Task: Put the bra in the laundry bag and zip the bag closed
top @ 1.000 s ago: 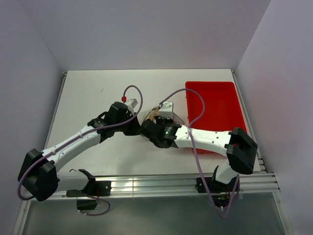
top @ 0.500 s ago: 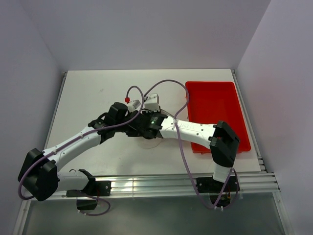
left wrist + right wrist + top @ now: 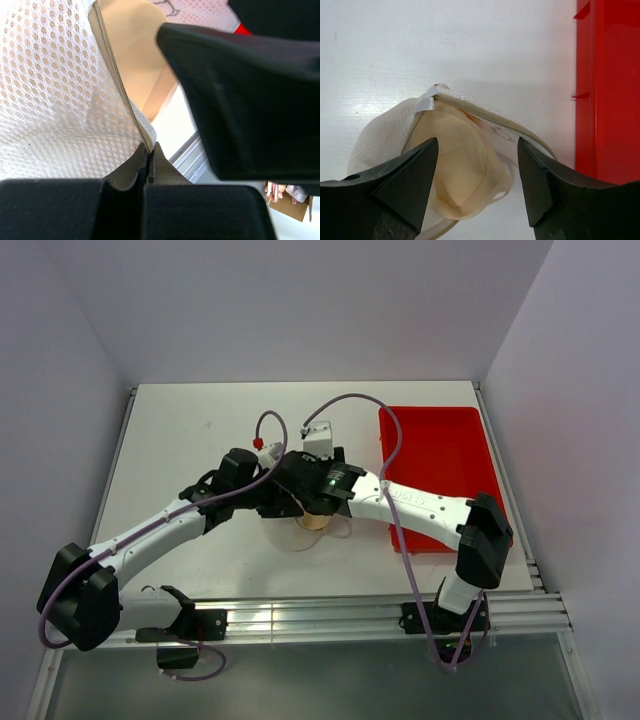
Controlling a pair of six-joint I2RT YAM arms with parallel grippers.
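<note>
The right fingers (image 3: 476,150) have just sprung apart. A second ago they were nearly pressed together, off to the tray (image 3: 605,90) side of the bag (image 3: 375,135). Now they hang spread over its open mouth with nothing between them. The bra (image 3: 455,165) has therefore been let go and lies in the mouth of the bag on the desk (image 3: 470,50), its cups showing between the zip edges. Its lower edge and a strap loop seem to bulge over the near rim. The left fingers (image 3: 148,162) stay pressed together, pinching the bag's rim by the zip tape and holding the mouth open. Placing looks nearly done. The bra probably needs tucking deeper before the zip, still fully open, can run shut.
</note>
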